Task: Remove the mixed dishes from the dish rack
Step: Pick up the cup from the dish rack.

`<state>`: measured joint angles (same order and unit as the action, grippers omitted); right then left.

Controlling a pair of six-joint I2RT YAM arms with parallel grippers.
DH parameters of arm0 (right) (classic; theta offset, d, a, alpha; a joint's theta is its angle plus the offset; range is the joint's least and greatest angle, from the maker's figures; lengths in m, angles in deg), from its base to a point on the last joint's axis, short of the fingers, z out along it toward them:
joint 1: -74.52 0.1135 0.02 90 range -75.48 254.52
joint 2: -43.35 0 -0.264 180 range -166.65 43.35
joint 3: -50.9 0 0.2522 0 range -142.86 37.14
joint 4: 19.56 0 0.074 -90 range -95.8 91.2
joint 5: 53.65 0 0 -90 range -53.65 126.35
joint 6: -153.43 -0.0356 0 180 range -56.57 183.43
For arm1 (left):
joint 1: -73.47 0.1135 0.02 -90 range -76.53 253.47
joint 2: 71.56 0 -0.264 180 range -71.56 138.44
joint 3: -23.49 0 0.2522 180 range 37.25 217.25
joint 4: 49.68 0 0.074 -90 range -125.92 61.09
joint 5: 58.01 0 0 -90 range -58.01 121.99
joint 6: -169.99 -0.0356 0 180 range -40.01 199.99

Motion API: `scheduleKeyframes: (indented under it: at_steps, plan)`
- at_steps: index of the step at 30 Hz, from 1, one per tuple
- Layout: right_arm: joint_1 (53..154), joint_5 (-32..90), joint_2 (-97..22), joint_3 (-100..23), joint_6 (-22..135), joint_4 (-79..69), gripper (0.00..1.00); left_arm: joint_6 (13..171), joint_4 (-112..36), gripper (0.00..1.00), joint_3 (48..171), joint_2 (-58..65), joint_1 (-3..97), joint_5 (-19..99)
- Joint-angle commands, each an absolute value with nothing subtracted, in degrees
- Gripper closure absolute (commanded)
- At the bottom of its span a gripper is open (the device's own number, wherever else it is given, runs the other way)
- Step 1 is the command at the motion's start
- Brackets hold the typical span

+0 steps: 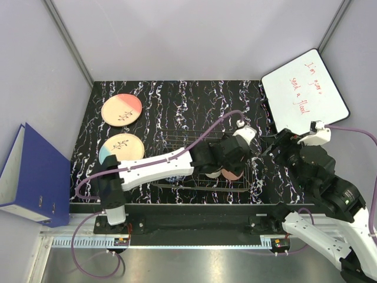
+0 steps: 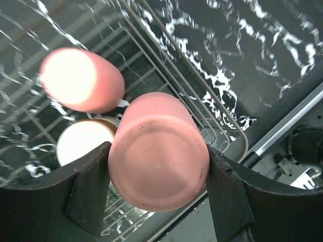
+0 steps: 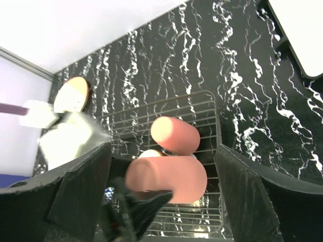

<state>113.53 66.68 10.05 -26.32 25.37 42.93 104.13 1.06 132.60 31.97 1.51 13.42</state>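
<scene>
Currently left gripper clamped on pink cup, fingers pressed to both its sides, over near right corner of dish rack. Second pink cup and cream cup sit in rack just beside it. Right gripper spread wide, empty, right of rack. Pink/cream plate and blue/cream plate lie left of rack.

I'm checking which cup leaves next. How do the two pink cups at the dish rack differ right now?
The held pink cup is clamped between the left gripper's fingers, while the free pink cup lies loose with nothing gripping it. The held pink cup is by the corner rim of the dish rack; the free pink cup sits deeper inside the grid. Both are plain pink and look alike in shape.
</scene>
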Motion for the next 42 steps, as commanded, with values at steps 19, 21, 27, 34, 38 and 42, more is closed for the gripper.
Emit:
scheduleKeyframes:
  at_steps: [19, 21, 27, 34, 38, 42]
  plan:
    - [113.8, 51.1, 19.0, -15.6, 25.9, 10.8, 0.01, 137.3, -48.4, 1.0, 100.8, -14.8, 46.2, 63.0]
    - [113.8, 43.9, 16.8, -15.2, 25.9, 6.5, 0.02, 147.7, -67.8, 1.0, 96.7, -11.4, 50.2, 71.8]
    - [113.8, 34.5, 11.8, -13.0, 24.8, -5.2, 0.1, 172.9, -103.7, 1.0, 88.7, 0.2, 52.0, 74.5]
    - [113.8, 30.0, 5.9, -16.3, 26.8, -12.0, 0.17, 172.8, -103.2, 1.0, 88.2, 1.4, 51.9, 74.4]
    - [113.8, 29.3, 1.2, -17.4, 27.7, -13.3, 0.18, 171.8, -100.8, 1.0, 89.1, 1.4, 51.5, 74.5]
    - [113.9, 28.4, -2.4, -18.0, 28.6, -15.9, 0.2, 168.9, -97.6, 1.0, 88.8, 0.5, 50.1, 74.3]
